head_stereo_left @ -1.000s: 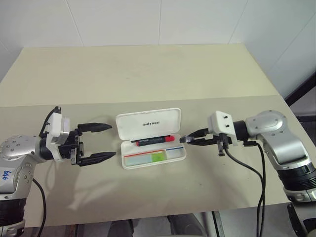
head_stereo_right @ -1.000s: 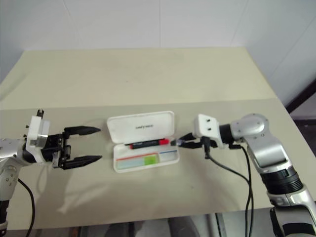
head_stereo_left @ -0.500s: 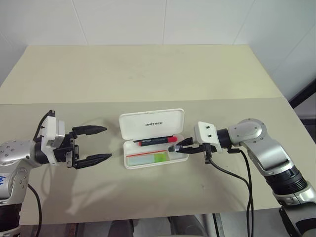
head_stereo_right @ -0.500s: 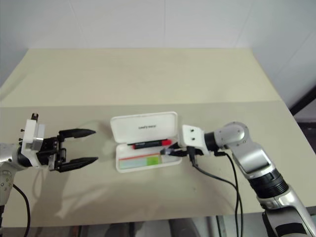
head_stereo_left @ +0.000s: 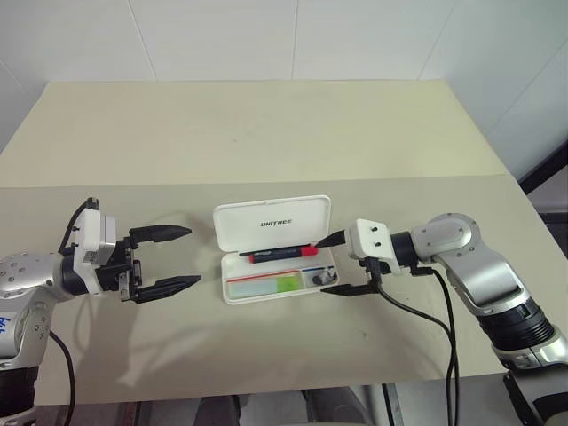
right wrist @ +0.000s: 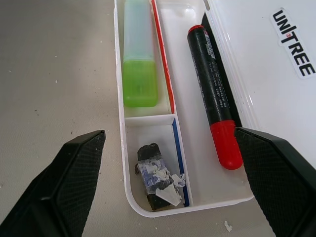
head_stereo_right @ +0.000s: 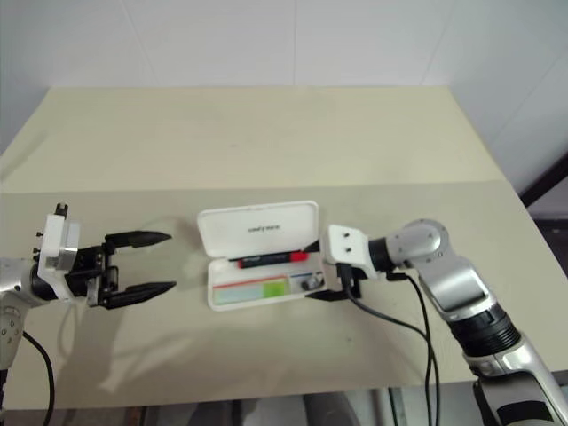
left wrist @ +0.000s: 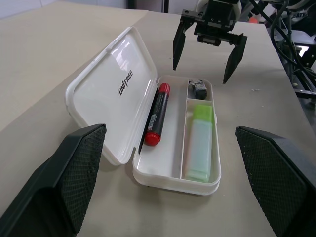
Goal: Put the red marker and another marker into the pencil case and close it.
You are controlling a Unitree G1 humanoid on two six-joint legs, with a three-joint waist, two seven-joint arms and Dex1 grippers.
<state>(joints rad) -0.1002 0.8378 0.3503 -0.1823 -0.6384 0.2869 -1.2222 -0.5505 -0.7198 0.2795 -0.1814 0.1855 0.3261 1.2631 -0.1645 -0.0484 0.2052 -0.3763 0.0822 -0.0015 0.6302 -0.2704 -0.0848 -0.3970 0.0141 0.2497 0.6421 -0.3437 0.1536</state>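
The white pencil case (head_stereo_left: 232,293) lies open on the tan table, its lid (head_stereo_left: 272,222) tilted up at the back. In the long back compartment lies the red marker (right wrist: 212,94), with a black barrel and red cap. The pale green marker (right wrist: 138,54) rests in the front compartment. A small dark scuffed block (right wrist: 154,175) sits in the small end compartment. My right gripper (head_stereo_left: 329,264) is open at the case's right end, its fingers (right wrist: 74,187) spread either side of that compartment, holding nothing. My left gripper (head_stereo_left: 192,256) hangs open and empty left of the case, apart from it.
A seam (head_stereo_left: 106,186) runs across the table behind the case. A black cable (head_stereo_left: 417,311) loops from my right wrist down over the table's front edge. A white tiled wall (head_stereo_left: 222,35) stands behind the table.
My right gripper came up to the case's right end and opened there. The small dark block now lies in the end compartment. The left gripper drew back a little from the case.
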